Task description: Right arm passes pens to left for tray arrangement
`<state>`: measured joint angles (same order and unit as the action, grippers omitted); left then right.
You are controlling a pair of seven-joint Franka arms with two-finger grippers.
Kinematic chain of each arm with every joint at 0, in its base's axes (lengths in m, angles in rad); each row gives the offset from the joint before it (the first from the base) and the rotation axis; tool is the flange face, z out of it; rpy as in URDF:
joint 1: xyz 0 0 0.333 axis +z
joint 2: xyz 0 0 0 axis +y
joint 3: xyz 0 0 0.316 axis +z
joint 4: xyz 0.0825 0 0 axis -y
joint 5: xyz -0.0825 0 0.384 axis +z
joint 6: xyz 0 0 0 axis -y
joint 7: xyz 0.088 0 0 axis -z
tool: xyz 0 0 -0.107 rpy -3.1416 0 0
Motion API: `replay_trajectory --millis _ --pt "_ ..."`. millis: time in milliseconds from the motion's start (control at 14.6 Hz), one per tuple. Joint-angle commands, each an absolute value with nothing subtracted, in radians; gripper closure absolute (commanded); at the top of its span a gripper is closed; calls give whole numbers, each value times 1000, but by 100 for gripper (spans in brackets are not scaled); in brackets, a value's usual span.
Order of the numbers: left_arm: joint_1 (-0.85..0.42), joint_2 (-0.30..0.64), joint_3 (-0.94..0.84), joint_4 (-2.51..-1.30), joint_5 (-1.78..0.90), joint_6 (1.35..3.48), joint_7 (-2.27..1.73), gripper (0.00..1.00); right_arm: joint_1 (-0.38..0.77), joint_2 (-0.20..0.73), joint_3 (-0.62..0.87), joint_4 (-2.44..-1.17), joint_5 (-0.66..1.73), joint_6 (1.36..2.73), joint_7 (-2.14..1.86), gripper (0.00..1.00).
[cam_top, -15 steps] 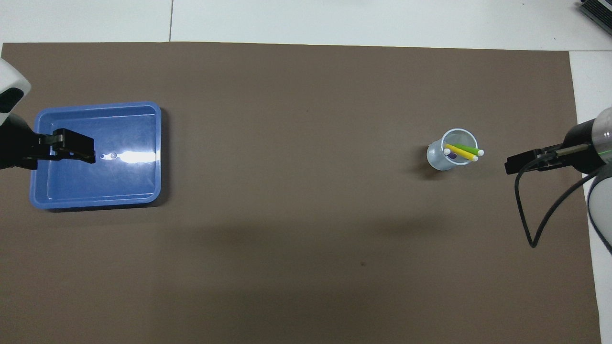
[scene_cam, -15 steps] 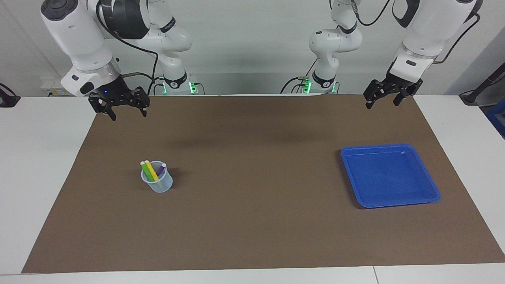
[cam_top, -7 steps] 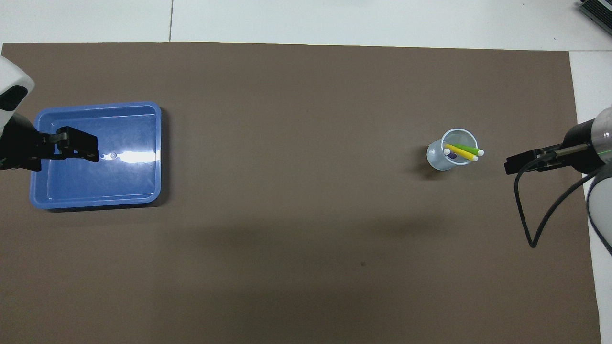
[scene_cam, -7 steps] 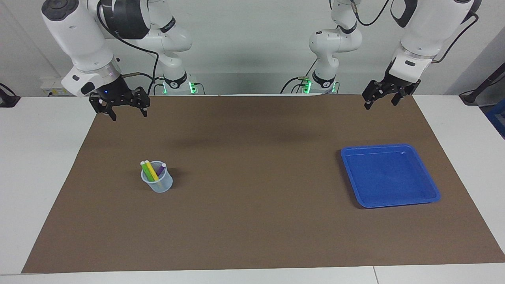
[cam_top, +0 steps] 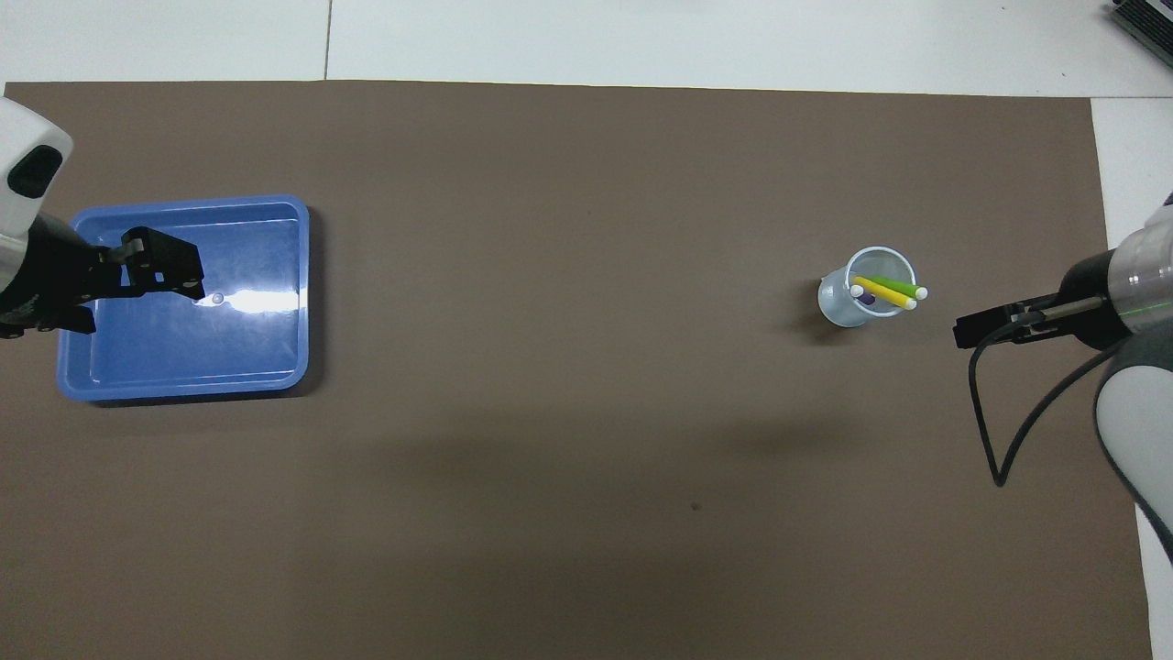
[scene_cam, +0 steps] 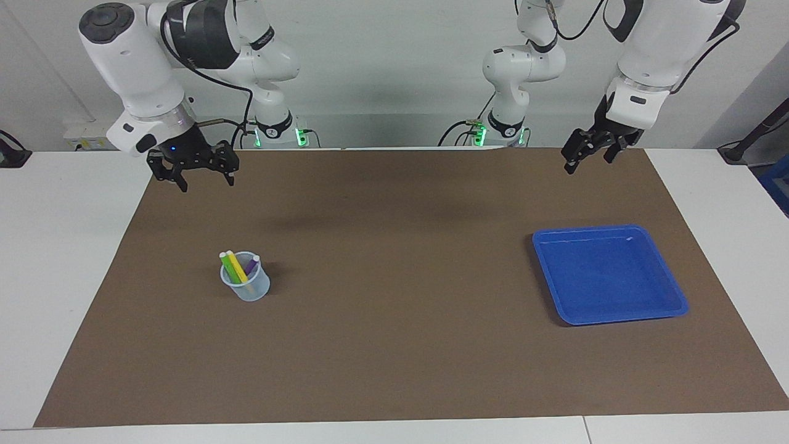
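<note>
Three pens stand in a small translucent cup (scene_cam: 249,288) (cam_top: 836,302) at the right arm's end of the mat: a green pen (scene_cam: 226,265) (cam_top: 893,285), a yellow pen (scene_cam: 238,269) (cam_top: 880,292) and a purple pen (scene_cam: 251,264) (cam_top: 866,300). My right gripper (scene_cam: 206,182) (cam_top: 964,331) hangs open and empty in the air over the mat, apart from the cup. The blue tray (scene_cam: 607,274) (cam_top: 183,353) lies with nothing in it at the left arm's end. High over the mat, my left gripper (scene_cam: 587,164) (cam_top: 183,275) is open and empty; the overhead view shows it overlapping the tray.
A brown mat (scene_cam: 400,345) covers most of the white table (scene_cam: 55,246). The right arm's black cable (cam_top: 994,431) loops down beside its wrist.
The right gripper has drifted a little toward the table's middle. The left gripper has turned and shifted slightly. Cup, pens and tray have not moved.
</note>
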<state>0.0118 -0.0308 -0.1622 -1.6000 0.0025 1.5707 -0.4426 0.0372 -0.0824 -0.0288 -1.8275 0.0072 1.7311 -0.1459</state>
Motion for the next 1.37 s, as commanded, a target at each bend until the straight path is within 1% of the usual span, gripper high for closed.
replay_trajectory --millis 0,137,273,478,683,820,888,1093,1298 --pt "-20 -52 -153 -1638 2 1591 -622 0 26 -117 -23 -1861 -21 1732 -196 0" --pt "-38 -66 -153 -1672 0 1620 -705 0 18 -117 -31 -1858 -21 1692 -257 0" --pt "-54 -86 -155 -1713 -14 1666 -765 0 -15 -118 -35 -1858 -21 1698 -337 0" --pt "-55 -86 -155 -1724 -57 1713 -888 0 -15 -120 -34 -1858 -20 1686 -373 0" --pt "-57 -86 -155 -1730 -109 1744 -992 0 -12 -120 -32 -1862 -34 1712 -371 0" --pt "-95 -98 -153 -1761 -115 1772 -1089 0 -11 -130 -32 -1884 -35 1716 -356 0" --pt "-100 -103 -153 -1779 -115 1793 -1167 0 -6 -130 -31 -1890 -46 1742 -356 0" --pt "-103 -106 -156 -1799 -152 1876 -1371 0 -5 -104 -21 -1882 -81 1782 -312 0" --pt "-104 -113 -156 -1822 -207 1904 -1474 0 49 -45 -20 -1838 -83 1787 -208 0"
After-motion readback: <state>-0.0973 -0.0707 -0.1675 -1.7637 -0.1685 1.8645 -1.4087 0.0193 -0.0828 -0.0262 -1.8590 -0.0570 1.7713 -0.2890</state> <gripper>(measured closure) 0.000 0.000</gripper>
